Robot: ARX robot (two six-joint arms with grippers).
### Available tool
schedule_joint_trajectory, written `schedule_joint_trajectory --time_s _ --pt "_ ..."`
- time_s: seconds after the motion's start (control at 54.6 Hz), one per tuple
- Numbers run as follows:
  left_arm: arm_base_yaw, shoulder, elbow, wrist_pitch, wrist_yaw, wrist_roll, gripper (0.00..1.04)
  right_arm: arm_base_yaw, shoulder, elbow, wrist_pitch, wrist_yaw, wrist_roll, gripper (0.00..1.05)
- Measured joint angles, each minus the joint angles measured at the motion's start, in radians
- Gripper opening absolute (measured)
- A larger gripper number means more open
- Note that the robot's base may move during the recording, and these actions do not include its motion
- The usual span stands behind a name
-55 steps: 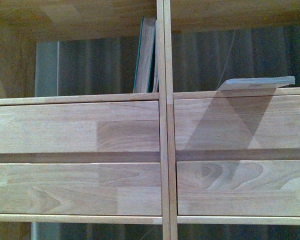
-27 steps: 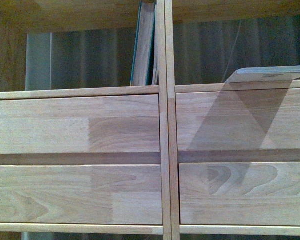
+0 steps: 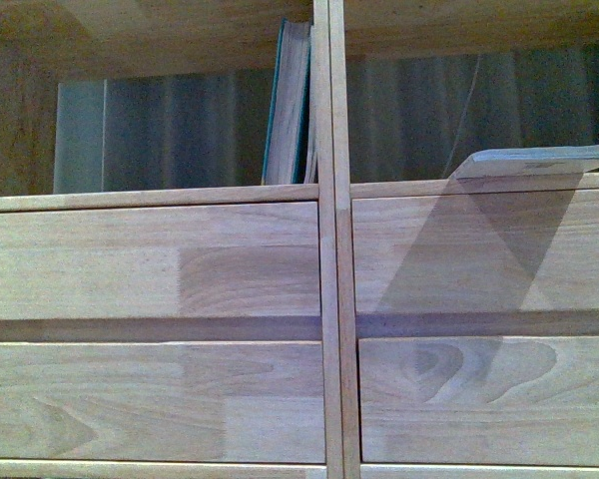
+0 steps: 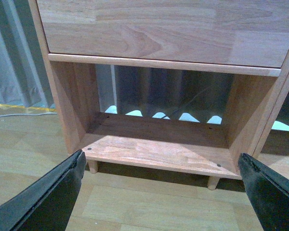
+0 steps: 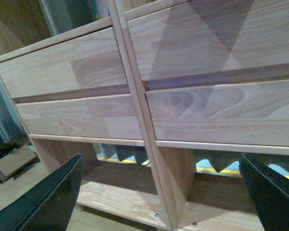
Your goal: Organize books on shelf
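Right of divider (image 3: 329, 249), white book (image 3: 544, 160) lying flat; I'm aiming right hand (image 5: 160, 159), gaping empty like left hand (image 4: 161, 155), below it.

the shelf (image 3: 150, 198) is split into left and right halves by a central divider (image 3: 331, 299). in the upper left compartment the upright book (image 3: 290, 110) stands right against the divider. in the upper right compartment the second book (image 3: 539, 160) lies on the board at its front edge. below each compartment are two drawer fronts (image 3: 150, 259), one above the other. a curtain (image 3: 180, 130) hangs behind the open back. under the drawers a bottom compartment (image 4: 159, 149) sits just above the floor (image 4: 135, 207).
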Motion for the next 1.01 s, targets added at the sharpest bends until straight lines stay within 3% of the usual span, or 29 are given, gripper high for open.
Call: schedule_joint_trajectory --time_s 0.183,0.293,1.008 --pt "0.000 0.000 0.000 0.000 0.000 0.000 0.98 -0.065 -0.274 -0.269 0.139 0.064 -0.065 0.98" --pt "0.000 0.000 0.000 0.000 0.000 0.000 0.98 -0.046 -0.346 -0.360 0.013 0.074 -0.106 0.98" --pt "0.000 0.000 0.000 0.000 0.000 0.000 0.98 -0.044 -0.357 -0.365 0.003 0.077 -0.128 0.98"
